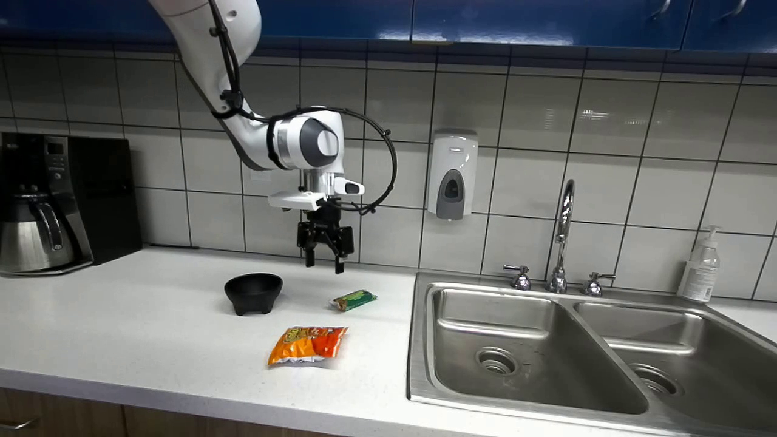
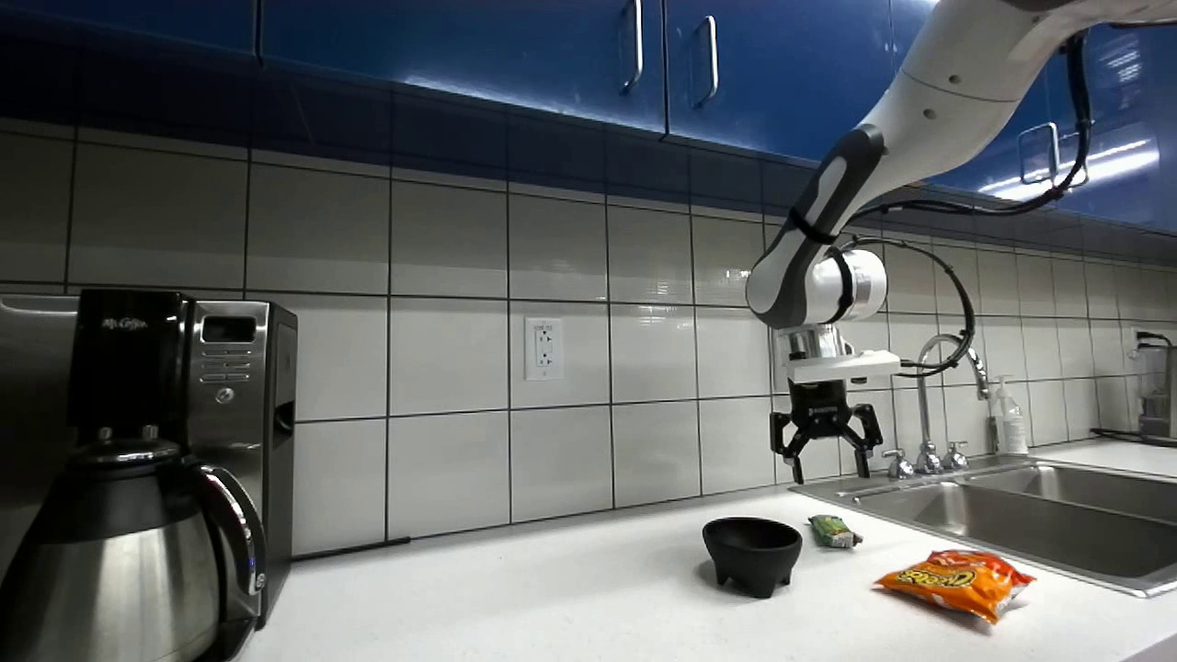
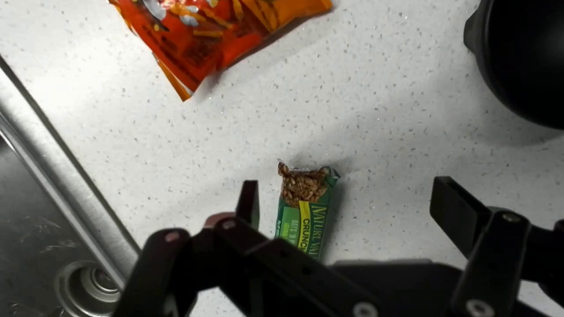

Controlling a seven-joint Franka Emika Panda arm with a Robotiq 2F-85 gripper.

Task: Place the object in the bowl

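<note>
1. Two fingers (image 1: 310,258) of my gripper (image 1: 325,265) stand apart in an exterior view; the green bar (image 1: 355,300) lies near the sink (image 1: 420,352).
2. In an exterior view, the bowl (image 2: 752,563) stands near it; lift before crossing.
3. In my wrist view, the bar seems nearer one finger, though I hide one end; I'd centre, then close across its width.

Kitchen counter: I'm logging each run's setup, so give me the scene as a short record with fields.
object: green bar, lying on the counter
container: black bowl, upright on the counter
layout: in an exterior view, green bar between black bowl and sink
grasp: claw open, holding nothing, above the counter; in the wrist view the green bar shows between its fingers
also there: orange-red snack packet, coffee maker
progress: green bar not yet in the black bowl
</note>
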